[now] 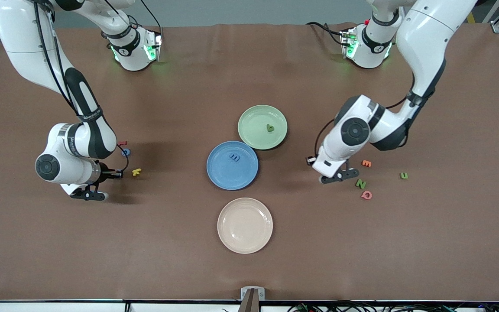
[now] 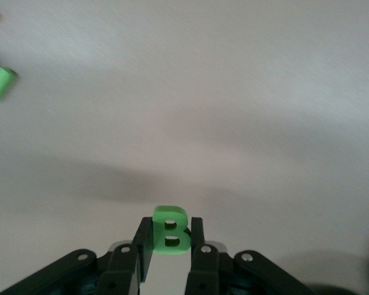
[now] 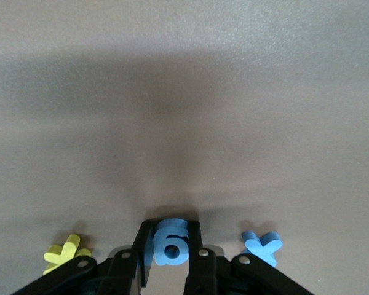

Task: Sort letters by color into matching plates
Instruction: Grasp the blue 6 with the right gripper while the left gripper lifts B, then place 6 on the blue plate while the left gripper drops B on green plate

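Broadly, a brown counter carries three plates near its middle. The light green plate lies farthest from the front camera with one green letter in it. The blue plate lies just beside it, nearer the camera, their rims about touching, and holds one blue letter. The beige plate lies nearest the camera, apart from the other two.

At the left arm's end, the left hand is low over the counter and pinched shut on a green letter B, which stands upright between its fingers. Loose beside it lie an orange letter, a green letter N, a pink letter and, farther toward the counter's end, a small green letter.

At the right arm's end, the right hand is likewise low and clamped on a blue piece shaped like a 6. A yellow letter and a blue letter X lie on the counter to either side of its fingers. Near that arm, a red letter and another blue letter lie partly hidden by it.
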`<state>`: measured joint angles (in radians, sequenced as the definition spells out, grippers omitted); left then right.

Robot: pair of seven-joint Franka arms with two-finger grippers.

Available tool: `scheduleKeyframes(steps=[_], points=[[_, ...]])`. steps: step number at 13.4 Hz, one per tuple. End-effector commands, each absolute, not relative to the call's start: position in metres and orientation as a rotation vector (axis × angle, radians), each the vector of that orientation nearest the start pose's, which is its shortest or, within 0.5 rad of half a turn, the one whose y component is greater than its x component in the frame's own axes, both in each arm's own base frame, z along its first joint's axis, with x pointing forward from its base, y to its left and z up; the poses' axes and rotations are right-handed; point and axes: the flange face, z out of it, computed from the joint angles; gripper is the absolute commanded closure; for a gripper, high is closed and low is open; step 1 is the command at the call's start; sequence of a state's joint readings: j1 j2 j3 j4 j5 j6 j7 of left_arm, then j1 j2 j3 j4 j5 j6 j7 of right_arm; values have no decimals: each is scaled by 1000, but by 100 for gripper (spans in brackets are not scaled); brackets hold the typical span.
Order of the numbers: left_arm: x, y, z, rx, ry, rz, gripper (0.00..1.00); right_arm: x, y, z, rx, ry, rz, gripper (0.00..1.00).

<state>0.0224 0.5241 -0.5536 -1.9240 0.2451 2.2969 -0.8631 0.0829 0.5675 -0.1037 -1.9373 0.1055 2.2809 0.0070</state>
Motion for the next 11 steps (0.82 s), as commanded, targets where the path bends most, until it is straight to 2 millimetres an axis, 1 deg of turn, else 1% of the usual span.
scheduleKeyframes(steps=[1,2,4,5,7,8,9,10,11], points=[[524,-323,256,-3147,-338,155,98,596,-11,184,-3095,159,323,80],[517,-338,258,-3147,-350,150,98,597,-11,188,-3093,158,333,80],[501,-370,261,-3146,-389,145,98,601,-9,209,-3088,151,332,81],[494,-383,261,-3144,-408,147,98,603,-7,224,-3084,148,337,82],[480,-401,261,-3143,-418,145,98,606,-1,250,-3078,160,352,82],[470,-412,261,-3139,-430,147,98,607,9,260,-3077,174,361,82],[462,-421,260,-3134,-452,149,98,607,25,269,-3081,191,364,82],[452,-432,259,-3130,-464,154,98,606,47,278,-3088,232,363,82],[442,-442,254,-3123,-483,166,98,606,76,286,-3097,272,348,82]])
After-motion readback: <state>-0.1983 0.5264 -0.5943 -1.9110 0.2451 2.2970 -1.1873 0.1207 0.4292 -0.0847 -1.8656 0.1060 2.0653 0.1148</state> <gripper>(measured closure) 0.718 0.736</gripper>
